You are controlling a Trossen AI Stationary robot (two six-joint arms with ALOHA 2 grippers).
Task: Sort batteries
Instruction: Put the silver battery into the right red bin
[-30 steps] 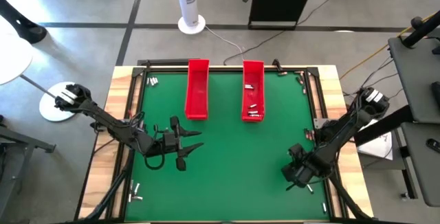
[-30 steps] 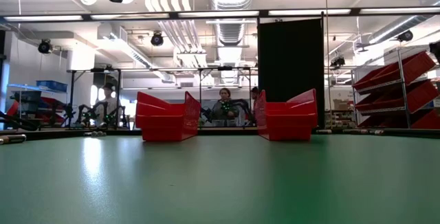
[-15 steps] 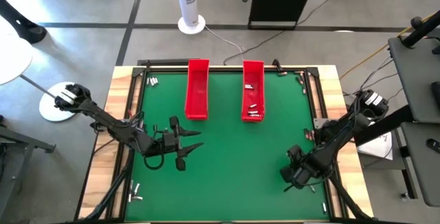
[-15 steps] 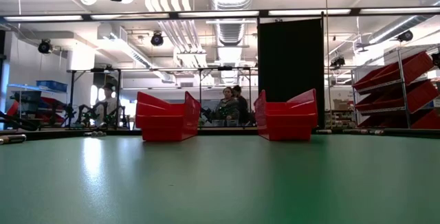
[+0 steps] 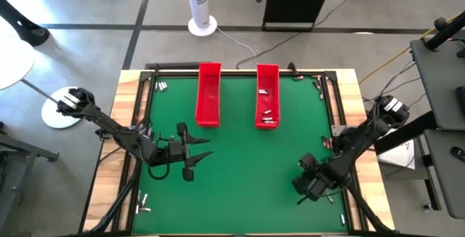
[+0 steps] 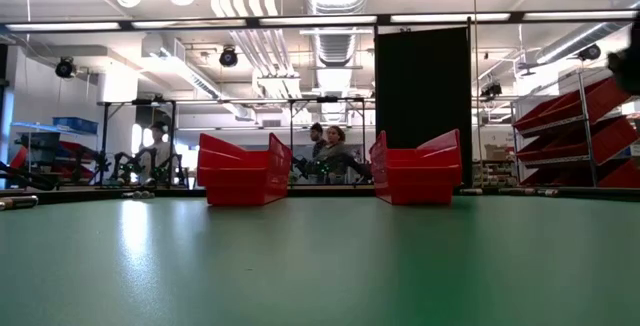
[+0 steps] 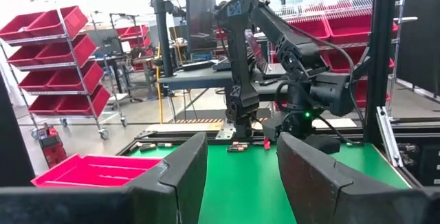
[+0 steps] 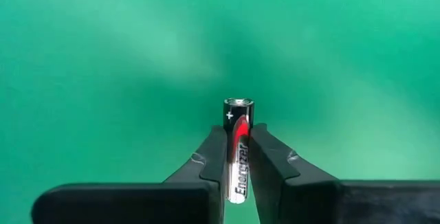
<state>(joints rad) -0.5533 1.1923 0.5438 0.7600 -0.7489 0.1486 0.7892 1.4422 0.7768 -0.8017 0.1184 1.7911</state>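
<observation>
My right gripper [image 5: 301,187] is over the green mat [image 5: 240,164] near its near right corner, shut on a black, red and silver battery [image 8: 238,110]. The battery's plus end sticks out past the fingertips toward the mat. My left gripper [image 5: 197,152] hangs open at the mat's left side with nothing between its fingers [image 7: 192,169]. Two long red trays stand at the far edge: the left tray [image 5: 208,95] and the right tray [image 5: 267,91], in which several batteries [image 5: 268,117] lie. My right gripper pinches the battery's cylindrical side [image 8: 237,148] between its two fingers. The fingers lie along the battery, and its plus end [image 8: 238,104] juts past their tips toward the mat. Whether that end touches the mat, I cannot tell.
Loose batteries lie on the mat at the far left corner [image 5: 160,86], the near left corner [image 5: 142,206] and the far right corner [image 5: 320,84]. People sit in the room beyond the trays [image 6: 328,156]. Bare green mat lies between the two arms.
My right gripper has shifted a little toward the table's left edge. A person behind the trays has moved.
</observation>
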